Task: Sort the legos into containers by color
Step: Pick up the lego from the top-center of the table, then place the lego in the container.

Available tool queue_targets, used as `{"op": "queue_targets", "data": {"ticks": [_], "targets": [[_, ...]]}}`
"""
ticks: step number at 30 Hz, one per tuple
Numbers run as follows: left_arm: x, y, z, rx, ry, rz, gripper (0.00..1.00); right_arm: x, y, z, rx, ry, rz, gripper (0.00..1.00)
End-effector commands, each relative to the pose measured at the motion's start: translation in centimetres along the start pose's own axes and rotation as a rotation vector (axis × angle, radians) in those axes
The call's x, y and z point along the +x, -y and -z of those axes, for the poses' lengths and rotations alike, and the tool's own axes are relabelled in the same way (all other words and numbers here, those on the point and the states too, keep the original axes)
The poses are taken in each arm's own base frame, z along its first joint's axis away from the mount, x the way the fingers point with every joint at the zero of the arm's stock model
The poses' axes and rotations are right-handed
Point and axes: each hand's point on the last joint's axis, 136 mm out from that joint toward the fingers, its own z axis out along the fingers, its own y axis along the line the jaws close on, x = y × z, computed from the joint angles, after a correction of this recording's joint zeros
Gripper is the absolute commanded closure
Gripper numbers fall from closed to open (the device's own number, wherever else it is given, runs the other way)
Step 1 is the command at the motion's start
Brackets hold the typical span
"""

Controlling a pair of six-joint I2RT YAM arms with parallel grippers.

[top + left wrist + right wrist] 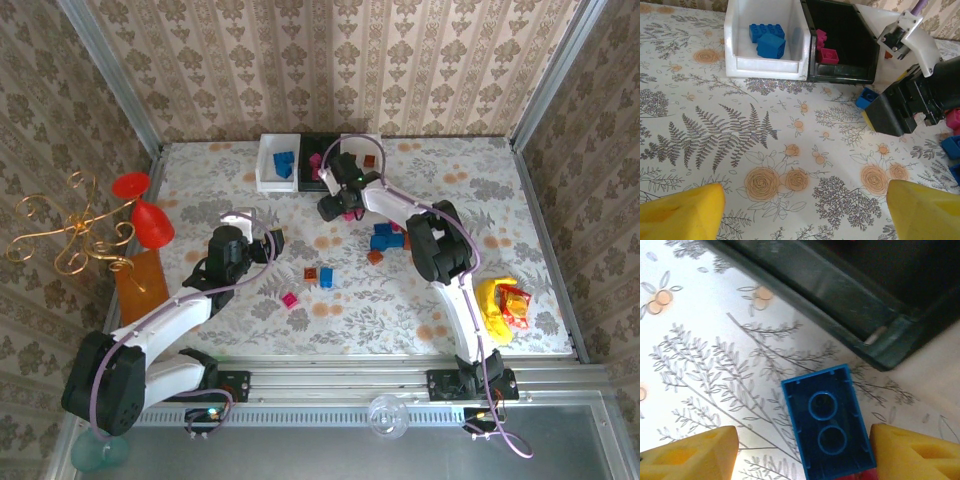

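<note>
An upside-down blue lego [827, 427] lies on the table between the fingers of my right gripper [802, 455]. The right finger [912, 455] is at its edge and the left finger [690, 457] stands apart, so the jaws are open. A magenta lego [867, 475] peeks out just in front of it. This gripper [337, 207] hovers in front of the black container [318, 160]. The left white container [765, 67] holds blue legos [769, 41] and the black container [840, 75] holds magenta ones [827, 54]. My left gripper [805, 210] is open over bare tablecloth.
Loose legos lie mid-table: blue [381, 238], orange [375, 257], orange [310, 273], blue [326, 276], magenta [290, 299]. A third, white container [362, 148] stands right of the black one. A yellow object [497, 305] sits at the right, an orange block [140, 283] and a red glass [152, 222] at the left.
</note>
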Motion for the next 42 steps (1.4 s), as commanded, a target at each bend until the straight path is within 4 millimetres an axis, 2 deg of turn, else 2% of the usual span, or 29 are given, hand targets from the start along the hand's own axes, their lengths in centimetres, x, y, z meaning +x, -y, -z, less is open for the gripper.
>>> {"op": "queue_targets", "data": {"ticks": [1, 2, 8, 19, 25, 28, 31, 34, 37, 42], "targets": [[-0.7, 0.1, 0.4, 0.013, 0.033, 0.021, 0.15, 0.6, -2.7, -0.8, -0.052, -0.039, 0.117, 0.29], [-0.9, -0.9, 0.3, -0.011, 0.04, 0.032, 0.15, 0.4, -2.9, -0.9, -0.052, -0.042, 0.124, 0.3], [-1.1, -1.2, 0.7, -0.023, 0.056, 0.031, 0.15, 0.3, -3.8, -1.4, -0.069, -0.058, 0.147, 0.36], [-1.2, -1.4, 0.8, -0.027, 0.07, 0.038, 0.15, -0.1, -2.7, -2.4, -0.005, -0.088, 0.108, 0.48], [-1.1, -1.5, 0.9, -0.033, 0.069, 0.037, 0.15, -1.0, -2.9, -2.3, -0.014, -0.068, 0.109, 0.63], [-1.1, -1.7, 0.9, -0.04, 0.073, 0.036, 0.14, -2.2, -4.3, -0.9, -0.078, -0.03, 0.114, 0.71], [-1.3, -2.1, 1.1, -0.06, 0.082, 0.039, 0.14, -4.2, -6.7, 1.8, -0.208, 0.061, 0.103, 0.73], [-1.4, -2.6, 1.4, -0.078, 0.097, 0.047, 0.14, -7.4, -8.2, 4.7, -0.298, 0.214, 0.064, 0.73], [-1.4, -2.9, 1.6, -0.087, 0.107, 0.052, 0.13, -9.9, -7.8, 5.8, -0.289, 0.312, 0.024, 0.73], [-1.3, -3.1, 1.5, -0.09, 0.11, 0.059, 0.13, -13.7, -6.2, 5.3, -0.213, 0.429, -0.062, 0.72]]}}
